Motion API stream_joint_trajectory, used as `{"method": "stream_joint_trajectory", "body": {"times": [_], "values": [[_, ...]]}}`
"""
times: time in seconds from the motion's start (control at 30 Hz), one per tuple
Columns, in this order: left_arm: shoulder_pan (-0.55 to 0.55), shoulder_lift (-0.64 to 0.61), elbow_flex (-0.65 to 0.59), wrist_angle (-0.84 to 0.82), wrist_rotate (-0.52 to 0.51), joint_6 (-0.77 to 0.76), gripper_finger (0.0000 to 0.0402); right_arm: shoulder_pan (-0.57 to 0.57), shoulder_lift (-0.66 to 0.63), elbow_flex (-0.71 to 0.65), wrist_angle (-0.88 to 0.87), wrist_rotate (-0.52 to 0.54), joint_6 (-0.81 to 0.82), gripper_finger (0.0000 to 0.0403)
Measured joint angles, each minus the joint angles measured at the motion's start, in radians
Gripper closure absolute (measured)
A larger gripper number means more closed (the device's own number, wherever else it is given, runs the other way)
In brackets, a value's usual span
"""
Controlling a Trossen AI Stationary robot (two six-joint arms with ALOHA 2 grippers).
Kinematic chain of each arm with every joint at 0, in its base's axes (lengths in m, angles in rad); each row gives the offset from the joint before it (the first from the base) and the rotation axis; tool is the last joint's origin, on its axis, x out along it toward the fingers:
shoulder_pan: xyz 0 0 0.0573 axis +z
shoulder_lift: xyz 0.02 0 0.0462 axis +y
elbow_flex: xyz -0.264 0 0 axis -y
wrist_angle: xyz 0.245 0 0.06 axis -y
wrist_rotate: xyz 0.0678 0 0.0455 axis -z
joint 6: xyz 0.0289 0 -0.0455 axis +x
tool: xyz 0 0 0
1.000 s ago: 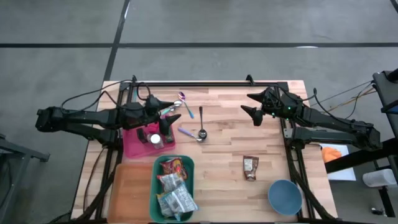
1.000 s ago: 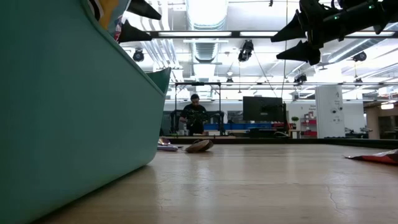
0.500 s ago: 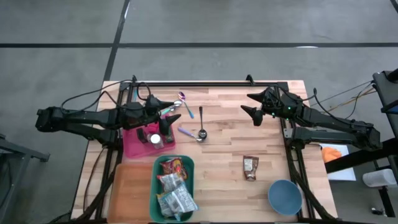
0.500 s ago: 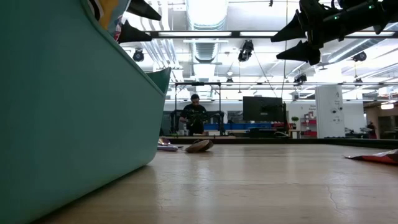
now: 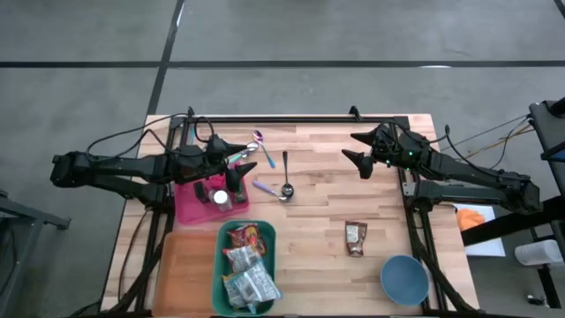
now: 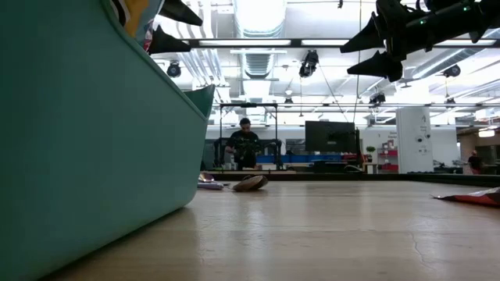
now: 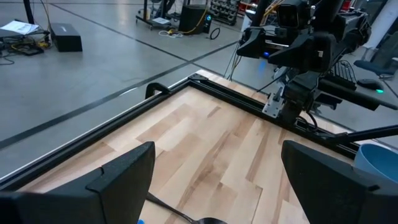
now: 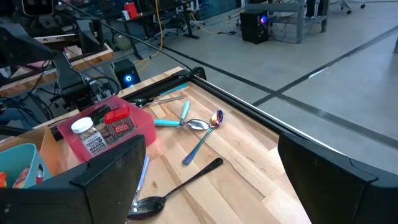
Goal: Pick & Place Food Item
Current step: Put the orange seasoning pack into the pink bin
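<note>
high view | snack packet (image 5: 355, 238) — well apart from right pincer (image 5: 357, 150)

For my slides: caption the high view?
Both open grippers, left and right, hover above table; snack packet lies loose beside blue bowl.

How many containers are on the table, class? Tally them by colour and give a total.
Pink bin: 1
Teal bin: 1
Blue bowl: 1
Orange tray: 1
Total: 4
</note>
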Motion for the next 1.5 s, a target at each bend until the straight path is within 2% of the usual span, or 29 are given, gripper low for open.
{"method": "stream_joint_trajectory", "body": {"times": [0.37,0.43,0.63,0.8,0.93,1.1,1.3,1.5], "values": [[0.000,0.001,0.000,0.000,0.000,0.000,0.0049,0.000,0.000,0.000,0.000,0.000,0.006,0.0039],[0.000,0.001,0.000,0.000,0.000,0.000,0.0049,0.000,0.000,0.000,0.000,-0.006,0.066,0.0039],[0.000,0.001,0.000,0.000,0.000,0.000,0.0049,0.000,0.005,0.000,0.016,-0.081,0.436,0.0039],[0.000,0.001,0.000,-0.001,0.000,0.000,0.0049,0.000,0.005,0.010,-0.012,-0.132,0.497,0.0039],[0.000,0.001,0.000,-0.003,0.000,0.000,0.0049,0.000,0.008,0.054,-0.178,-0.132,0.610,0.0039],[0.000,0.001,0.000,-0.024,0.000,-0.001,0.0049,0.008,0.051,0.153,-0.407,-0.130,0.630,0.0039],[0.000,0.001,0.000,-0.066,0.000,-0.003,0.0049,0.025,0.139,0.269,-0.582,-0.138,0.698,0.0039],[0.000,0.001,0.000,-0.112,0.000,-0.003,0.0049,0.081,0.206,0.306,-0.685,-0.163,0.880,0.0039]]}}
